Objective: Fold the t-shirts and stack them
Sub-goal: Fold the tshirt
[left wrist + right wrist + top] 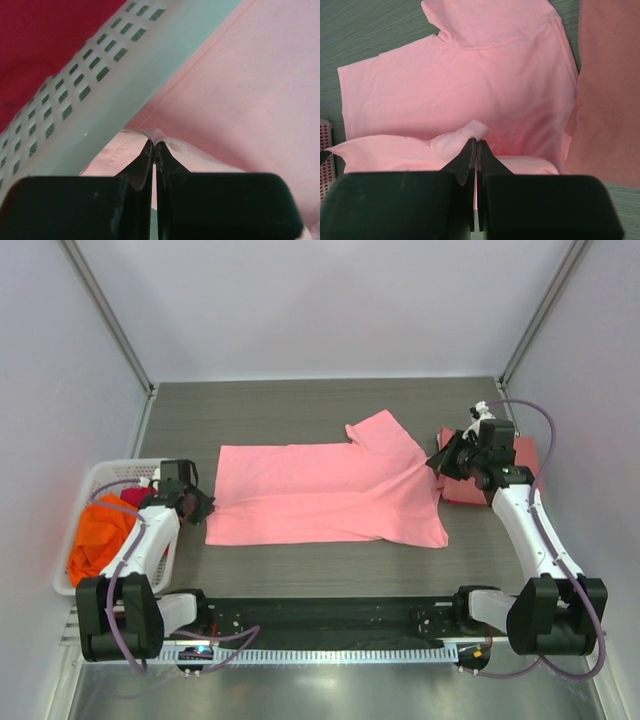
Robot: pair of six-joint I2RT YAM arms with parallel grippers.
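1. Left claw (154, 146) is clenched on the light pink t-shirt (320, 495), at its edge beside the basket (95, 478).
2. Right claw (476, 142) is clenched on the opposite edge, near the folded salmon-red t-shirt (525, 455).
3. Garment lies partly folded on the table (300, 400); paired grips judged to be laying its near side over the body.

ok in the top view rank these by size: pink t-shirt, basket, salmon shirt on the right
light pink t-shirt, largest
white lattice basket
salmon-red t-shirt, smallest, though the right arm covers part of it
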